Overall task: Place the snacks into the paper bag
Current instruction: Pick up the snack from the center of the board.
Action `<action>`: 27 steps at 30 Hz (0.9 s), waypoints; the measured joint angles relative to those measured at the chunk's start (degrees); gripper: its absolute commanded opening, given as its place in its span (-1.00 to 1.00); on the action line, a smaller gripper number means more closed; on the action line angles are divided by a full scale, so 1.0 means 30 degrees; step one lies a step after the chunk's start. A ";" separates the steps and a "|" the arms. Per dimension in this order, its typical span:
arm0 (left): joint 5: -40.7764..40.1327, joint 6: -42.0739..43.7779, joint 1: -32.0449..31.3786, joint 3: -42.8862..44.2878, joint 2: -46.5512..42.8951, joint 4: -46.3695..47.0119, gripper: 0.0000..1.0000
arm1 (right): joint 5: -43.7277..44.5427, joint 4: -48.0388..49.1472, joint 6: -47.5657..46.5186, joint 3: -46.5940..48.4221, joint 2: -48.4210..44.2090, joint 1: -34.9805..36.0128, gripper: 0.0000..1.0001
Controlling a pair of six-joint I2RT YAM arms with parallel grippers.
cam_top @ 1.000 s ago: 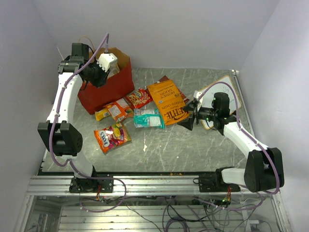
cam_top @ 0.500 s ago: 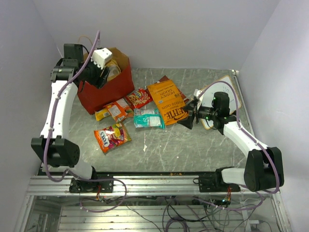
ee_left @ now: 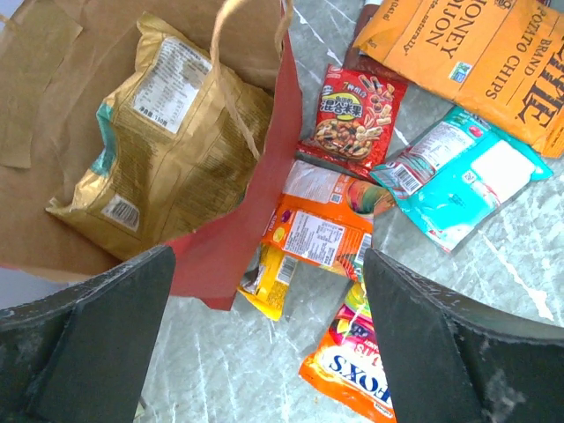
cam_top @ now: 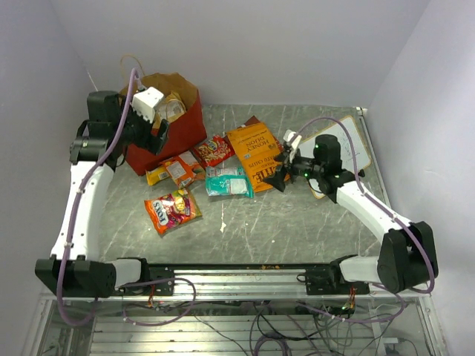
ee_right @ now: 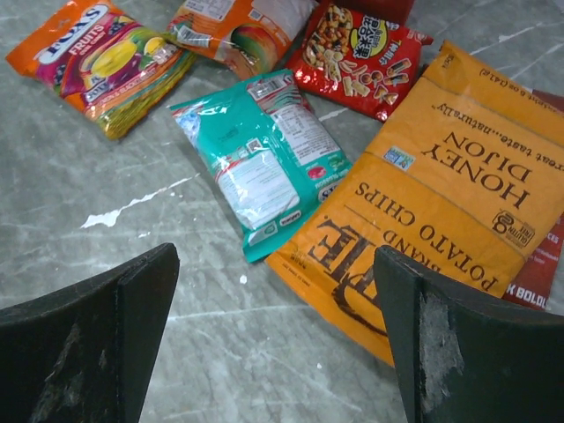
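Left fingers (ee_left: 88,352) spread wide, empty, above mouth of paper bag (ee_left: 220,256); brown-gold packet (ee_left: 167,150) already inside. Right fingers (ee_right: 79,335) spread too, empty, well above near-right corner of orange chips bag (ee_right: 441,229), likely lining up edge pinch. Teal packet (ee_right: 264,159), red packet (ee_right: 361,57) flat on table (ee_right: 220,352), right of bag.
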 measured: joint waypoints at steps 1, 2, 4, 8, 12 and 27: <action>-0.0029 -0.0138 0.0000 -0.0568 -0.0466 0.0306 0.99 | 0.0583 -0.0087 0.0000 0.0219 0.0131 0.0444 0.80; -0.0175 -0.0270 0.0000 -0.1268 -0.1093 0.0612 0.99 | 0.1107 -0.0175 -0.0015 0.0444 0.0291 0.0794 0.79; -0.0444 -0.0350 0.0000 -0.1894 -0.1814 0.0794 0.99 | 0.2521 -0.0517 -0.0087 0.1195 0.1020 0.1683 0.75; -0.1195 -0.0561 0.0000 -0.2535 -0.3045 0.0918 0.99 | 0.5428 -0.1173 -0.0372 0.2528 0.2973 0.3242 0.68; -0.1749 -0.0721 0.0000 -0.3548 -0.4146 0.1246 0.99 | 0.8196 -0.2018 -0.0532 0.3898 0.5413 0.4408 0.57; -0.1260 -0.0984 0.0000 -0.5340 -0.5610 0.1275 0.99 | 1.6181 -0.2725 -0.0342 0.5049 1.0003 0.7045 0.36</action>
